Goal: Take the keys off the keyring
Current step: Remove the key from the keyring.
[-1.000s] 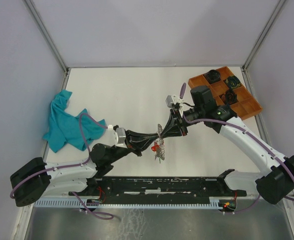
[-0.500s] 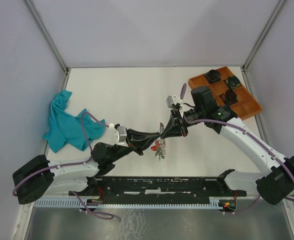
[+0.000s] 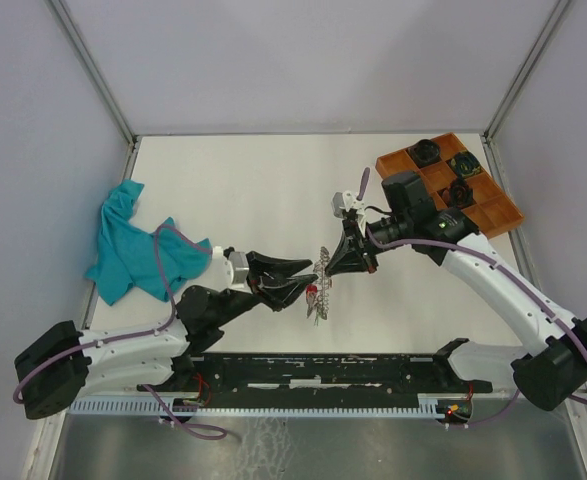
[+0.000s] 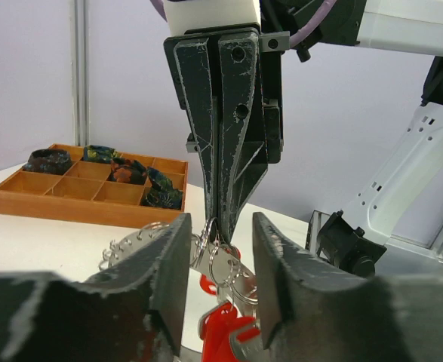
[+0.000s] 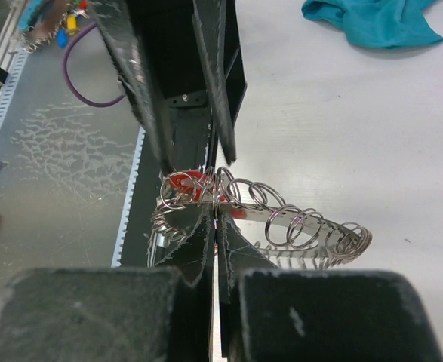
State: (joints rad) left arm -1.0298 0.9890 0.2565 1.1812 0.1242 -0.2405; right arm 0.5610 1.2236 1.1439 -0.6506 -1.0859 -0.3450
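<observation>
Left gripper (image 3: 308, 274): fingers (image 4: 157, 279) stand clearly apart and clamp nothing; the keys (image 4: 223, 268) and a red tag (image 4: 223, 335) sit in the gap between them, and contact with either finger cannot be made out. Right gripper (image 3: 331, 267): jaws pressed fully together, pinching the keyring (image 5: 304, 225) at its band. Keyring: centre of the top view, between the two gripper tips, held up off the table (image 3: 253, 190). In the right wrist view its long axis runs from the centre toward the right edge of the frame, dipping slightly, with wire loops standing along it. In the top view it shows nearly edge-on and too small to read. Keys: bunched at the end nearer the left gripper, just left of the ring's lower half in the top view. Their number and other tag colours cannot be told, and the red tag is cut off at the bottom edge of the left wrist view. Orange tray (image 3: 498, 210): upper right of the top view, divided into compartments. Several compartments each hold a dark object (image 3: 425, 152) of unclear kind. Teal cloth (image 3: 133, 245): crumpled, left of the frame, well apart from the ring.
</observation>
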